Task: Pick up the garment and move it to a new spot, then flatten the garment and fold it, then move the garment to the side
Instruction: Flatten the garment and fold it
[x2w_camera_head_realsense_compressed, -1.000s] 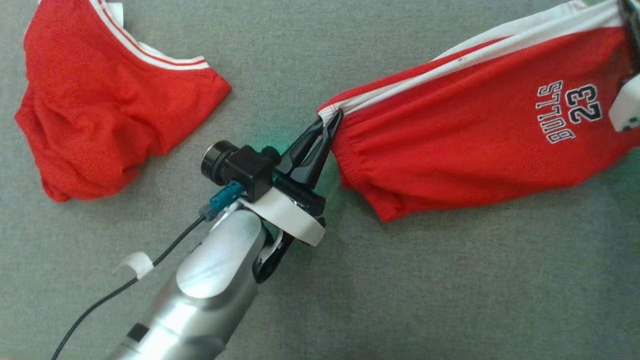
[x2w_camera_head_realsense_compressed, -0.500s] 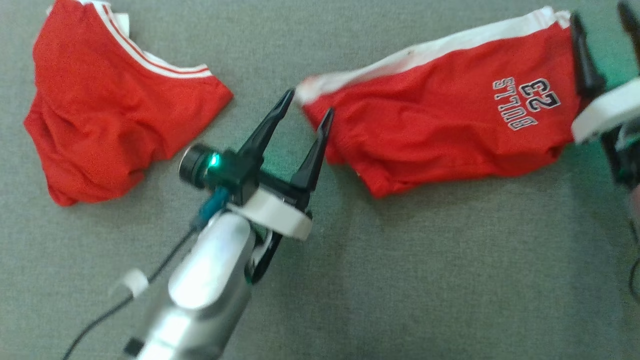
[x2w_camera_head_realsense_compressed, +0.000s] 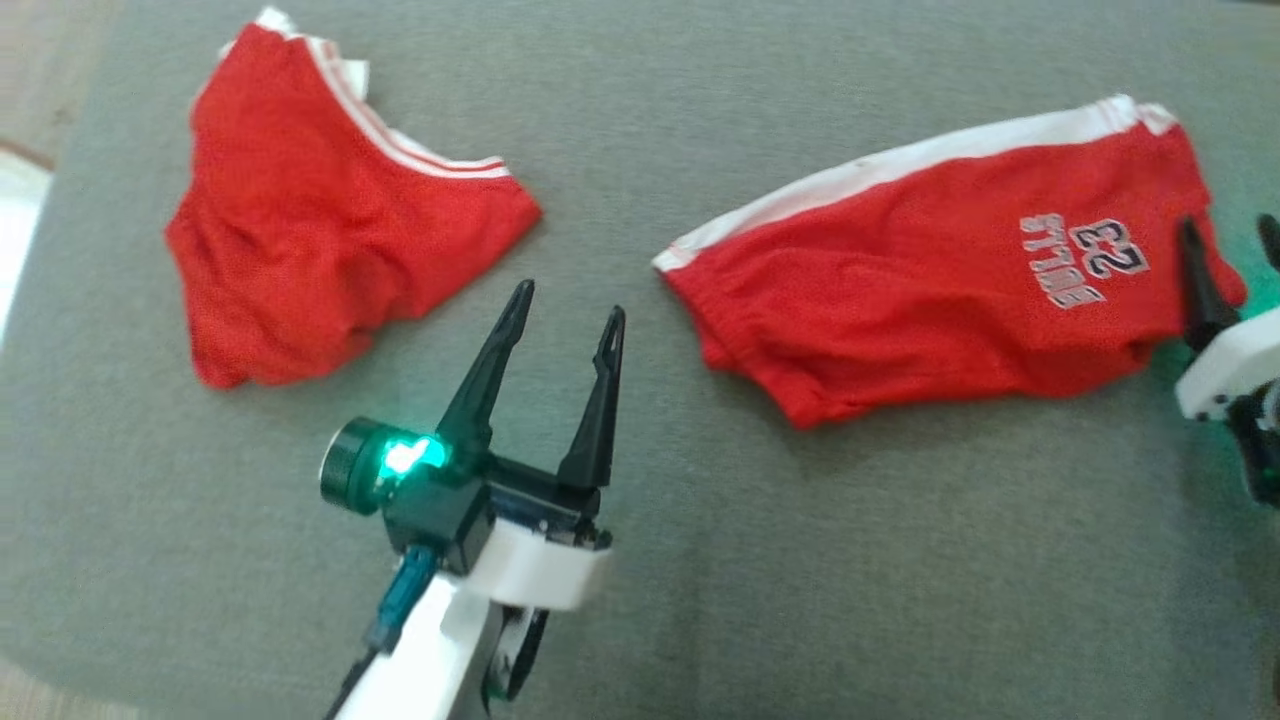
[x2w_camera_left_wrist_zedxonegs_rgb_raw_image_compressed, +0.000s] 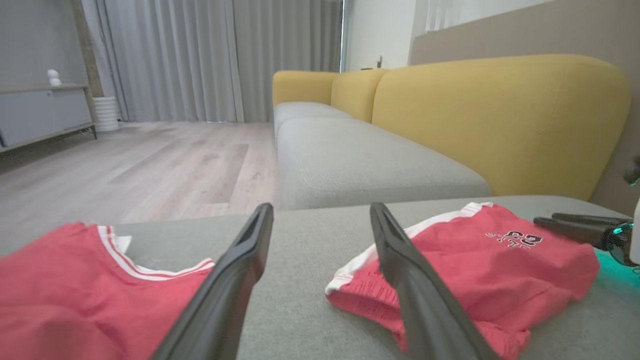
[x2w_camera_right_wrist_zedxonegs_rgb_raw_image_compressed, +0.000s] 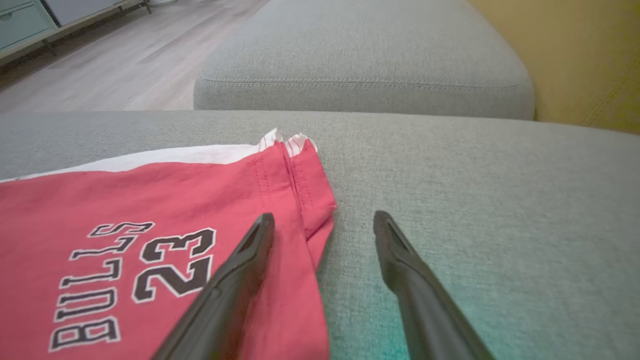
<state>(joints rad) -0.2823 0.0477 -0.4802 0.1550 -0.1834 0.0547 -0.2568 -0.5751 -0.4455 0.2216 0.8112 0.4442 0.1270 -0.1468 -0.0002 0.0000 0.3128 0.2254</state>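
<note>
On the grey cushion (x2w_camera_head_realsense_compressed: 800, 580) ahead of you, the red shorts (x2w_camera_head_realsense_compressed: 930, 270) printed BULLS 23 lie spread toward the right side, their white stripe along the far edge. You can see the left gripper (x2w_camera_head_realsense_compressed: 568, 300) hovering between the shorts and a second red garment (x2w_camera_head_realsense_compressed: 320, 230) at the left, fingers spread wide and holding nothing. The right gripper (x2w_camera_head_realsense_compressed: 1230, 235) sits at the shorts' right end, fingers equally wide and empty, one over the hem, the other over bare cushion.

Soft even daylight, faint shadows; head view slightly blurred
</note>
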